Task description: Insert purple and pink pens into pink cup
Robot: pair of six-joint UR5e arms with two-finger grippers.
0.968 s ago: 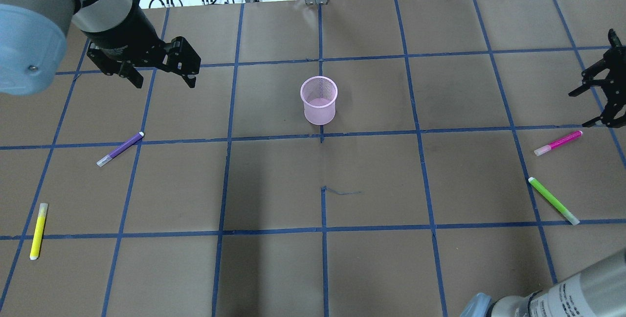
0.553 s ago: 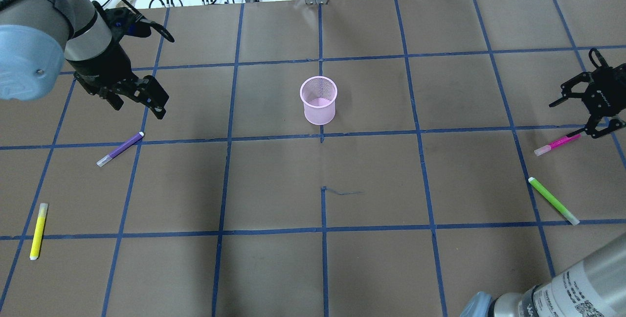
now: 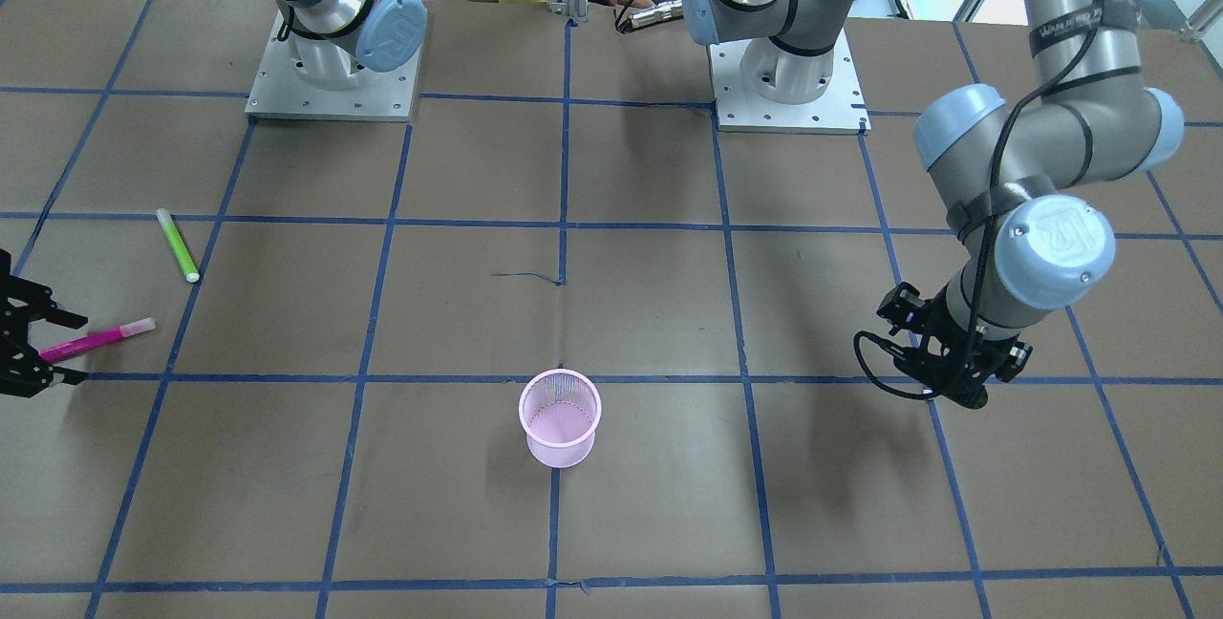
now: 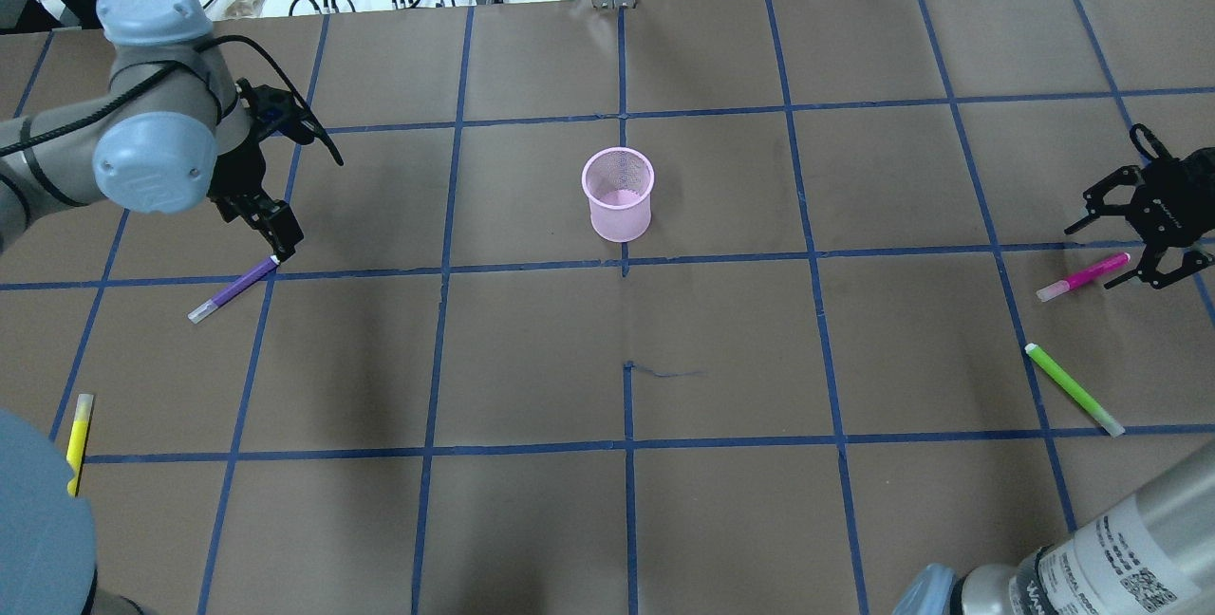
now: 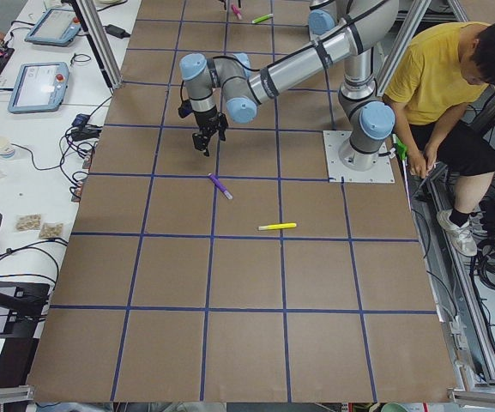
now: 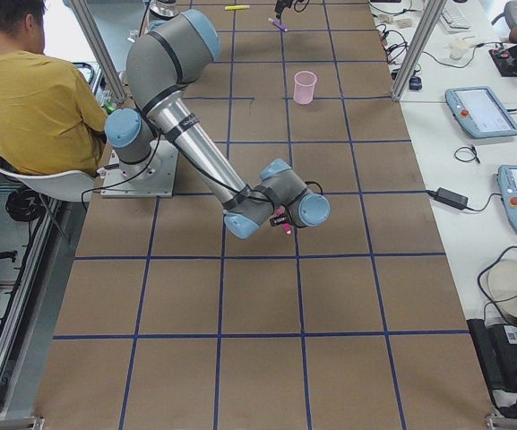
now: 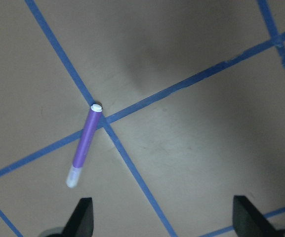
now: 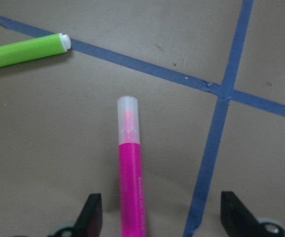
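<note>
The pink mesh cup (image 4: 618, 194) stands upright at the table's middle, also in the front view (image 3: 560, 418). The purple pen (image 4: 233, 289) lies flat on the left. My left gripper (image 4: 269, 233) hovers just beyond its far end, open and empty. In the left wrist view the purple pen (image 7: 82, 146) lies ahead of the open fingers (image 7: 85, 217). The pink pen (image 4: 1082, 277) lies flat at the right. My right gripper (image 4: 1089, 256) is open with its fingers either side of the pen's outer end. The right wrist view shows the pink pen (image 8: 131, 182) between the fingers (image 8: 94, 215).
A green pen (image 4: 1074, 389) lies near the pink pen, closer to the robot. A yellow pen (image 4: 76, 444) lies at the near left, partly behind my left arm. A person in a yellow shirt (image 5: 440, 77) sits behind the robot bases.
My left gripper has come down and toward the purple pen's far end. My right gripper has moved onto the pink pen's outer end and turned, still open.
</note>
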